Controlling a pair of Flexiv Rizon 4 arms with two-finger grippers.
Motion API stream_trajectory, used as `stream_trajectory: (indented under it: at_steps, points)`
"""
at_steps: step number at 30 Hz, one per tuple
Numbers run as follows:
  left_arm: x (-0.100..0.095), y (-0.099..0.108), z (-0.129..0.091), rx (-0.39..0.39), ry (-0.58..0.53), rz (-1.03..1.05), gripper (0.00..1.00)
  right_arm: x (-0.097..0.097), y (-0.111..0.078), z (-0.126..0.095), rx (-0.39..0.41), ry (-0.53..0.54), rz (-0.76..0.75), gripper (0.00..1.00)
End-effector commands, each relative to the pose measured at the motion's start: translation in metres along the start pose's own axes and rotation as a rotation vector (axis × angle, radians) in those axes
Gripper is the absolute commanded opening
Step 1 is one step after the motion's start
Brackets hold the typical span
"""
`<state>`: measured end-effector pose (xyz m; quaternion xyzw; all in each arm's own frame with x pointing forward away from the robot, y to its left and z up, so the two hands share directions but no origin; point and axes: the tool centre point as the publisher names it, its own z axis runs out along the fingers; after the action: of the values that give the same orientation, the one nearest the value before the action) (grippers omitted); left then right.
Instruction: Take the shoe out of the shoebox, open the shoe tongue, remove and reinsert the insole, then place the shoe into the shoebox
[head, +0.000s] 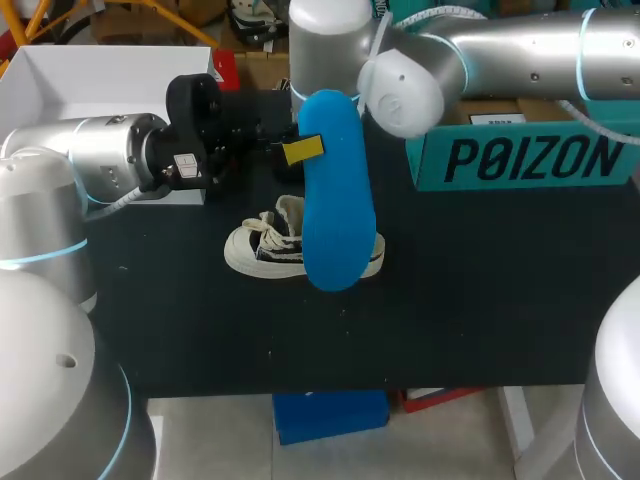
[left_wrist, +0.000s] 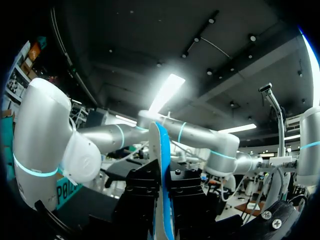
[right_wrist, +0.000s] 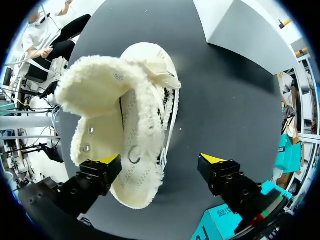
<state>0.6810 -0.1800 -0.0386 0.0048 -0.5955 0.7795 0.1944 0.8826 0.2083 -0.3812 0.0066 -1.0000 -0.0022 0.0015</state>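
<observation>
1. Done so far, judging from how things lie: the shoe (right_wrist: 125, 125) is out of the box and sits on the dark table (head: 480, 290), and its fleecy tongue (right_wrist: 95, 90) is folded wide open.
2. The blue insole (head: 335, 210) is out as well. The left claw (head: 300, 150) has it pinched near one end and holds it upright in the air above the shoe.
3. The right claw (right_wrist: 160, 162) hangs over the shoe with its fingers spread wide and gripping nothing. One fingertip is at the shoe's edge and the other is over bare table.
4. Left to do: put the insole back into the shoe, then set the shoe in the white shoebox, which stands at the back left of the table.
5. Hard to see: in the head view the insole covers the middle of the shoe and the right claw is not visible.
6. The left wrist view shows the insole edge-on between black finger blocks, with no yellow tips visible, so the grip there is probably firm but cannot be judged closely.
7. The inside of the shoebox is only partly shown.
</observation>
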Motion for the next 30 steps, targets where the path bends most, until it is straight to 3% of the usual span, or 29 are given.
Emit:
stream_trajectory:
  at_steps: [1,15,16,18,19,21,23,30]
  points:
    - [0.0003,0.0014,0.0006,0.001,-0.002,0.002,0.00,-0.0011,0.0021,0.0107,0.015,0.005,0.015,1.00]
    - [0.0003,0.0014,0.0006,0.001,-0.002,0.002,0.00,-0.0031,0.0012,0.0178,-0.015,-0.005,0.047,1.00]
    - [0.0003,0.0014,0.0006,0.001,-0.002,0.002,0.00,-0.0033,0.0016,0.0174,-0.013,-0.006,0.046,0.90]
    - [0.0003,0.0014,0.0006,0.001,-0.002,0.002,0.00,-0.0038,0.0025,0.0167,-0.010,-0.005,0.039,0.47]
    - [0.0003,0.0014,0.0006,0.001,-0.002,0.002,0.00,-0.0050,0.0019,0.0173,-0.007,-0.003,0.035,0.38]
    - [0.0003,0.0014,0.0006,0.001,-0.002,0.002,0.00,-0.0050,0.0030,0.0172,-0.006,0.002,0.029,0.00]
    - [0.0003,0.0014,0.0006,0.001,-0.002,0.002,0.00,-0.0038,0.0050,0.0195,-0.029,0.054,0.018,0.00]
    - [0.0003,0.0014,0.0006,0.001,-0.002,0.002,0.00,-0.0038,0.0050,0.0195,-0.029,0.054,0.018,0.00]
